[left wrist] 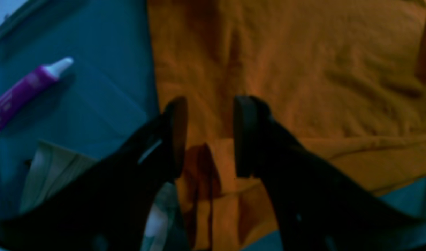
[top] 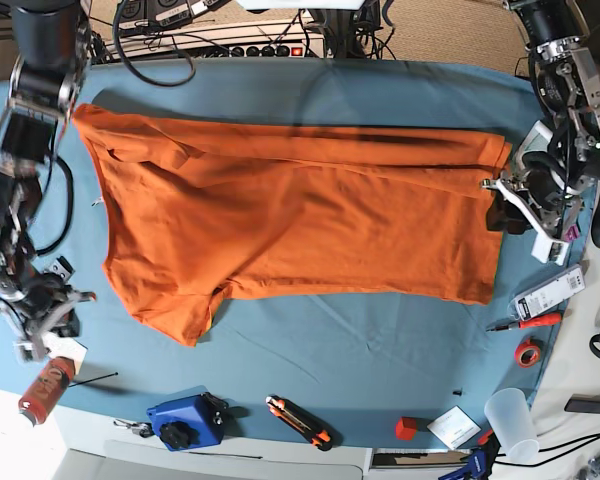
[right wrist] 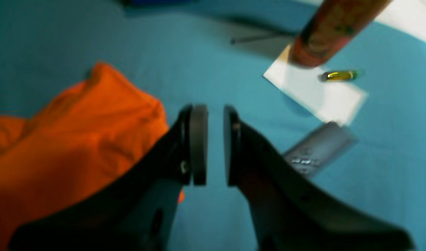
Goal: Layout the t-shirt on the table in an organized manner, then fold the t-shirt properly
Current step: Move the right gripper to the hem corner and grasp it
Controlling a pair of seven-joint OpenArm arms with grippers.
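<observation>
In the left wrist view, the left gripper (left wrist: 209, 136) hung over the edge of the t-shirt (left wrist: 303, 69), its jaws spread with a clear gap between them and nothing pinched; orange cloth showed through the gap. The shirt filled the right and centre of the view, with a folded hem running under the right jaw. The blue table (left wrist: 105, 69) lay bare to the left, where a purple tube with a white cap (left wrist: 28, 90) rested well apart from the shirt. A pale, blurred thing sat beside the left jaw; what it was could not be told.

In the right wrist view, the right gripper (right wrist: 211, 144) hovered above bare table (right wrist: 206, 62), its jaws close together with only a narrow gap left, gripping nothing. A rumpled part of the t-shirt (right wrist: 77, 139) lay just beside the left jaw. Farther off lay a white card (right wrist: 314, 94), a red can (right wrist: 331, 31) standing at its corner, a small yellow thing (right wrist: 338, 75) and a grey packet (right wrist: 317, 148).

In the base view, the t-shirt (top: 300, 220) lay spread across the middle of the table (top: 380, 370), one sleeve (top: 175, 315) pointing toward the near edge. The left gripper (top: 505, 205) sat at the shirt's right edge. The right gripper (top: 45, 320) stood off the shirt near the table's left edge, by the red can (top: 42, 390). A blue box (top: 185, 422), an orange-and-black knife (top: 298, 420) and a clear cup (top: 510, 415) lined the near edge
</observation>
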